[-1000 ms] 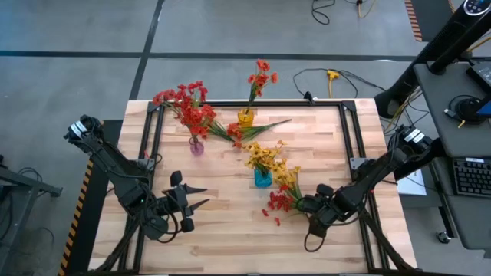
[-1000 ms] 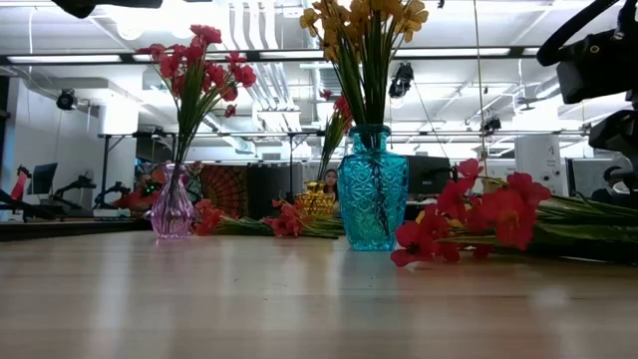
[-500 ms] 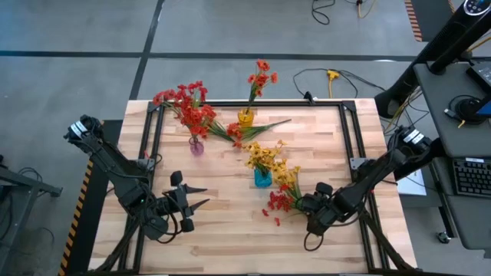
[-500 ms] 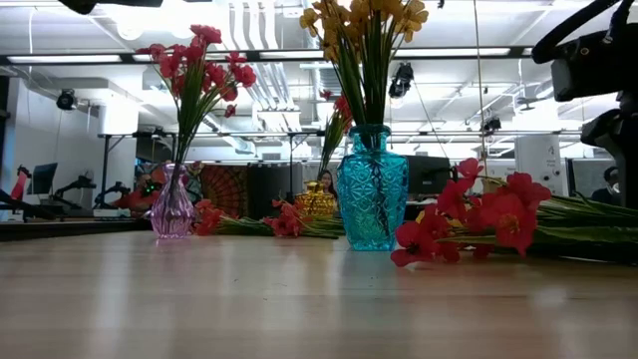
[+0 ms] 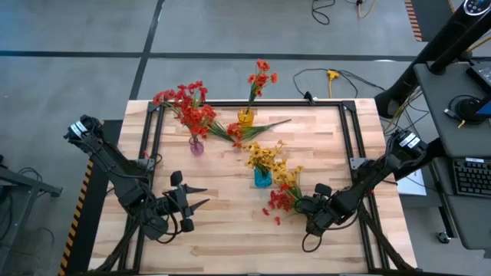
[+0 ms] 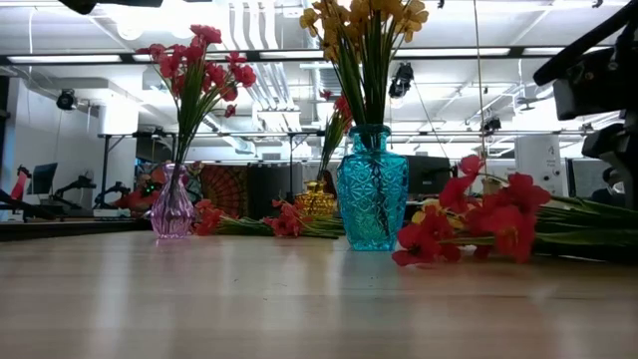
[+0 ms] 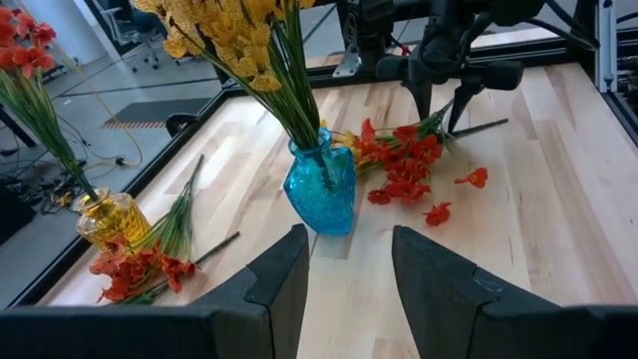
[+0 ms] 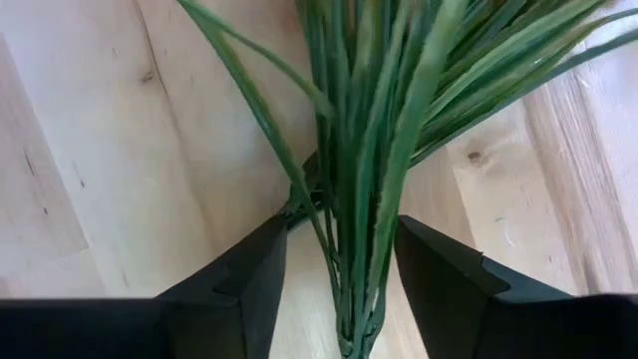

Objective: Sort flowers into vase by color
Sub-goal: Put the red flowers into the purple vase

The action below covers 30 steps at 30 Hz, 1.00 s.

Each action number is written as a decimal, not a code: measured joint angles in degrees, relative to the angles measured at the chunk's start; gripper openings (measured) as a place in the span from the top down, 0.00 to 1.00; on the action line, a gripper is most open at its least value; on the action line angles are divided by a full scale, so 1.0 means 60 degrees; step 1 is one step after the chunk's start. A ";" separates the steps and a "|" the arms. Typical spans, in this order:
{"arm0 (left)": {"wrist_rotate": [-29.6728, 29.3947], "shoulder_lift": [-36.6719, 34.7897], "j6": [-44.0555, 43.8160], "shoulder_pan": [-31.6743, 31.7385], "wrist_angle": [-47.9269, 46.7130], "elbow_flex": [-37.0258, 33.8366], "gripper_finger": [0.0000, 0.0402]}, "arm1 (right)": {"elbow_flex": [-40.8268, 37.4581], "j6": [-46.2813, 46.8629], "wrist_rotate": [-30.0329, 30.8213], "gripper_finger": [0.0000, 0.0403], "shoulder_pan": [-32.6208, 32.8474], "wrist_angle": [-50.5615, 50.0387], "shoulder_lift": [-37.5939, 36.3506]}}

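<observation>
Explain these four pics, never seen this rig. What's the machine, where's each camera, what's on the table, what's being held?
Two dark robot arms work at a wooden table. One picture looks straight down, one looks level across the tabletop, and one comes from each arm's wrist.

On the table stand a blue vase with yellow flowers, a pink vase with red ones, and a yellow vase. Loose sprigs lie beside the yellow vase.

The right pincer is down at a red bunch lying flat, its fingers on either side of the green stems, not clearly gripping. The left pincer waits open, holding nothing.
</observation>
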 joint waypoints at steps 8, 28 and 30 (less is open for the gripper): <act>-0.0011 0.0000 0.0000 0.0000 0.0000 0.0000 0.68 | 0.0195 -0.0013 -0.0025 0.70 0.0000 -0.0127 -0.0067; -0.0035 0.0000 0.0033 0.0004 0.0348 0.0000 0.68 | 0.1565 -0.0856 -0.0275 0.97 0.0000 -0.1801 -0.0513; -0.0034 0.0000 0.0033 0.0004 0.0376 0.0000 0.68 | 0.1620 -0.1105 -0.0411 0.97 -0.0002 -0.1568 -0.0711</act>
